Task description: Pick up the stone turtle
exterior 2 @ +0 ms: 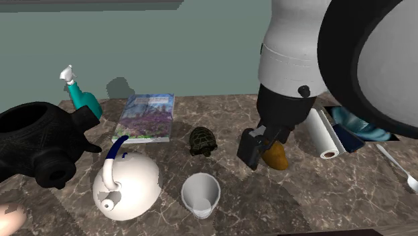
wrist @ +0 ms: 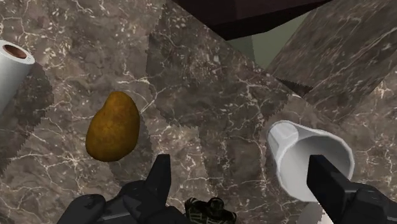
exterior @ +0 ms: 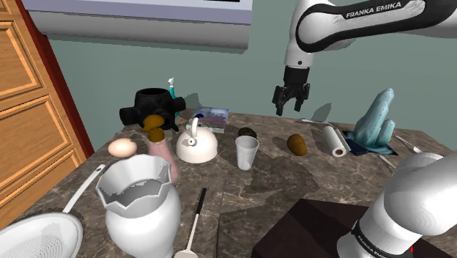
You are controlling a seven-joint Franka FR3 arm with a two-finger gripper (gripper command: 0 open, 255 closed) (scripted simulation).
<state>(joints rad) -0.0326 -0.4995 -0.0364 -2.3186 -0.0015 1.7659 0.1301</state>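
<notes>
The turtle point(exterior: 246, 133) is small, dark olive and domed, and sits on the marble counter point(exterior: 271, 183) behind a white cup point(exterior: 247, 152). In the second exterior view the turtle point(exterior 2: 203, 141) lies between a book point(exterior 2: 146, 116) and my gripper point(exterior 2: 258, 151). My black gripper point(exterior: 291, 110) hangs open well above the counter, over the gap between the turtle and a brown potato point(exterior: 296, 144). In the wrist view the gripper point(wrist: 242, 184) has its fingers wide apart with nothing between them. There the turtle point(wrist: 210, 210) peeks in beside the hand.
Close to the turtle are the cup point(wrist: 305, 159), the potato point(wrist: 113, 125), a white kettle point(exterior: 196, 144) and a paper roll point(exterior: 335, 141). A black pot point(exterior: 151, 106), a teal spray bottle point(exterior 2: 84, 94), a white pitcher point(exterior: 139, 201) and a colander point(exterior: 40, 234) crowd the shoulder view's left.
</notes>
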